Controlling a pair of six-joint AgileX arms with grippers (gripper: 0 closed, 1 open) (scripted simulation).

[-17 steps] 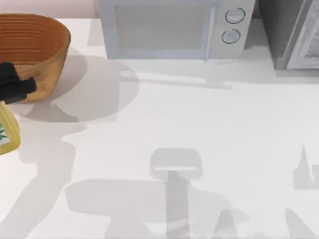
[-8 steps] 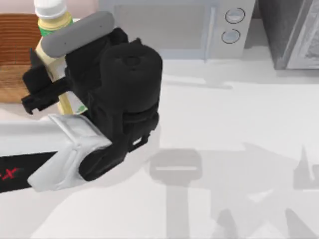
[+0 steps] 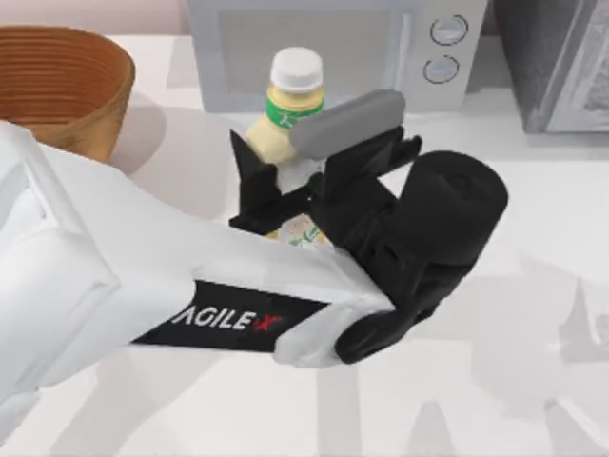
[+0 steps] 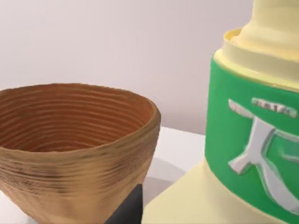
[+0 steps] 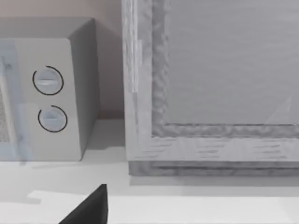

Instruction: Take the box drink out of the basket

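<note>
Above the middle of the worktop [image 3: 533, 314], in front of the microwave [image 3: 333, 52], the left end effector [image 3: 285, 195] is clenched on the box drink [image 3: 290, 109], gripping it around the lower body. The drink is clear of the basket [image 3: 62, 86], which sits well apart at the worktop's far left corner. In the left wrist view the basket [image 4: 74, 140] shows an open, bare interior.

The drink's long axis runs nearly upright, tilted slightly, with the white round cap [image 3: 297, 69] pointing toward the microwave and the base sticking out below the black fingers [image 3: 255, 181]. It lies directly within the left end effector, so the coming move appears to be a descent to the bare worktop below, keeping that axis vertical so the base lands flat.

Materials: the drink has a smooth pale-yellow body, stepped at the shoulder, with a glossy green-and-white label [image 4: 252, 149] bearing a raised emblem. The basket is orange-brown wicker, bowl-shaped, with fine horizontal ribbing. The worktop is plain white and matte.

The right end effector [image 5: 88, 207] shows as one dark finger at the worktop's right, near the microwave's dials [image 5: 49, 100] and a grey cabinet [image 5: 210, 84]; whether it is released or closed cannot be told.

Judgement: extraction is essentially achieved; set-down and release remain.
</note>
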